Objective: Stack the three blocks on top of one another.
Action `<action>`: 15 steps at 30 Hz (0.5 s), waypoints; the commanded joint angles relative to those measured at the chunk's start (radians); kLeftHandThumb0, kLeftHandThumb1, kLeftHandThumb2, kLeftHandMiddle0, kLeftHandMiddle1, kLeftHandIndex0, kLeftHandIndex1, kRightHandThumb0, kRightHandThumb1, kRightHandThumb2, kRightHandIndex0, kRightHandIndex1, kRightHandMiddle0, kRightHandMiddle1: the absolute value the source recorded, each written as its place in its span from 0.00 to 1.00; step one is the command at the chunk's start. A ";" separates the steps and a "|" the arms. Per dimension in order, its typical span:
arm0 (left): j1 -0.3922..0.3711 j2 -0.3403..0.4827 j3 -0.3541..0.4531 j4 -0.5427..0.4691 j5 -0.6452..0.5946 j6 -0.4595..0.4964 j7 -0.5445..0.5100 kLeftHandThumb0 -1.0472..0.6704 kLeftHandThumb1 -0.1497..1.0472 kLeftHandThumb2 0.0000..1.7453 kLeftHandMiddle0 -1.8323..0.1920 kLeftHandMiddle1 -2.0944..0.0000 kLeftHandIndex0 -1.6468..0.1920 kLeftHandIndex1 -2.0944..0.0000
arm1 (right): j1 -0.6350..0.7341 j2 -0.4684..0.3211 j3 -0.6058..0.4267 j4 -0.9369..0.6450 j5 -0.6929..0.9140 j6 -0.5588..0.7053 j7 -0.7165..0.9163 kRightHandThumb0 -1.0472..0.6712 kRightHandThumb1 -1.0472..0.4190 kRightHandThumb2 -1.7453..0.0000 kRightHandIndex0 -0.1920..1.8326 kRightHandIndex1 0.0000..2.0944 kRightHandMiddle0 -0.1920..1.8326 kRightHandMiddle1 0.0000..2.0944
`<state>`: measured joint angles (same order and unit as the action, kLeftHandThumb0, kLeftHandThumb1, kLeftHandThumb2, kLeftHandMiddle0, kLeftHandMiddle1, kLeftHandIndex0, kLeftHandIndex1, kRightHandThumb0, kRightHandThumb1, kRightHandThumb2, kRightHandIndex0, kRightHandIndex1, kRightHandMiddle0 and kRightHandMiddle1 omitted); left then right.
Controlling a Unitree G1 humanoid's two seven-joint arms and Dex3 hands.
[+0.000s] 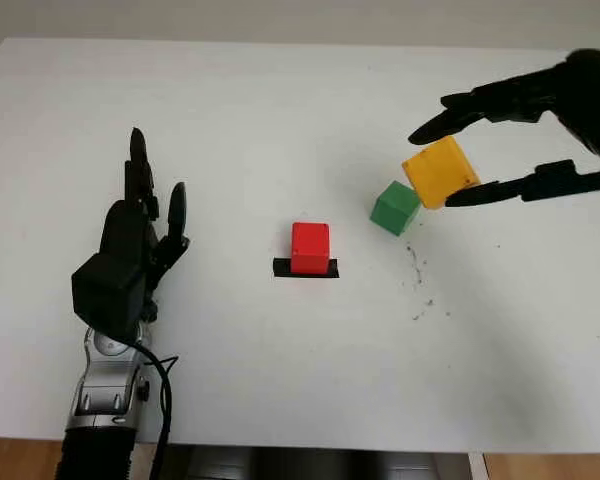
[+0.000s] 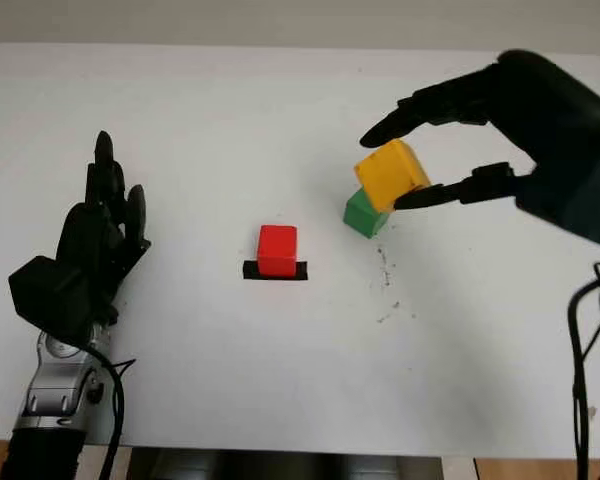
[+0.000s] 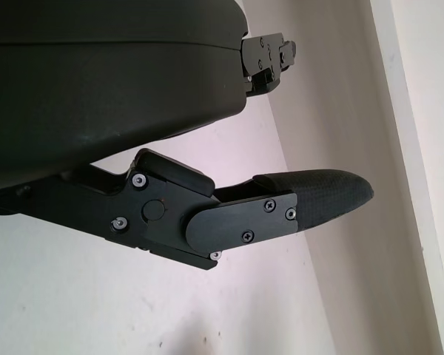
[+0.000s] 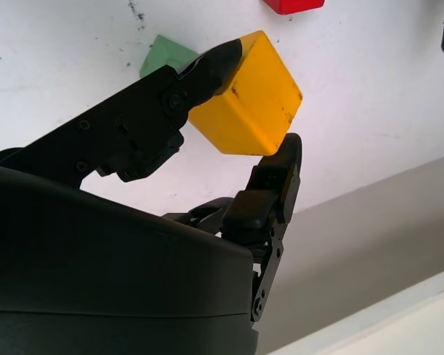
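Blocks are all unstacked as yet, so by my reading the task is barely begun. Taking the red block (image 1: 310, 247) as landmark: the white surface (image 1: 280, 120) carries it at the centre, standing on a small black marker (image 1: 305, 270). The left hand (image 1: 130, 245) is parked well to the red block's left, open and holding nothing. The right hand (image 1: 485, 150) is up and to the red block's right, pinching the yellow block (image 1: 440, 172), tilted and lifted. The green block (image 1: 395, 208) lies between, just under the yellow one's edge; whether they touch I cannot tell. Still to do: two placements.
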<state>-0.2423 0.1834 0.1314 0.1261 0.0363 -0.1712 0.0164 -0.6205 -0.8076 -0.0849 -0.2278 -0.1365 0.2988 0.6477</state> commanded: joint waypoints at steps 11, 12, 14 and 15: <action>0.015 -0.023 -0.010 -0.008 0.022 -0.010 0.034 0.12 1.00 0.36 0.98 0.97 0.97 0.97 | -0.023 0.327 0.056 0.159 0.138 0.101 -0.153 0.41 0.05 0.96 0.20 0.00 0.20 0.85; 0.014 -0.024 -0.009 -0.009 0.022 -0.008 0.034 0.12 1.00 0.36 0.98 0.97 0.97 0.97 | -0.009 0.348 0.057 0.160 0.151 0.102 -0.166 0.41 0.04 0.96 0.20 0.00 0.18 0.86; 0.011 -0.024 -0.007 -0.010 0.018 -0.006 0.035 0.12 1.00 0.35 0.98 0.97 0.97 0.97 | 0.021 0.385 0.063 0.163 0.161 0.084 -0.198 0.39 0.02 0.96 0.19 0.00 0.16 0.87; 0.010 -0.023 -0.006 -0.009 0.017 -0.007 0.034 0.13 1.00 0.35 0.98 0.97 0.97 0.97 | 0.034 0.403 0.064 0.167 0.167 0.074 -0.209 0.38 0.02 0.96 0.19 0.01 0.16 0.87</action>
<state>-0.2403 0.1614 0.1220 0.1252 0.0547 -0.1725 0.0473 -0.6028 -0.4185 -0.0091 -0.0612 0.0192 0.3902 0.4505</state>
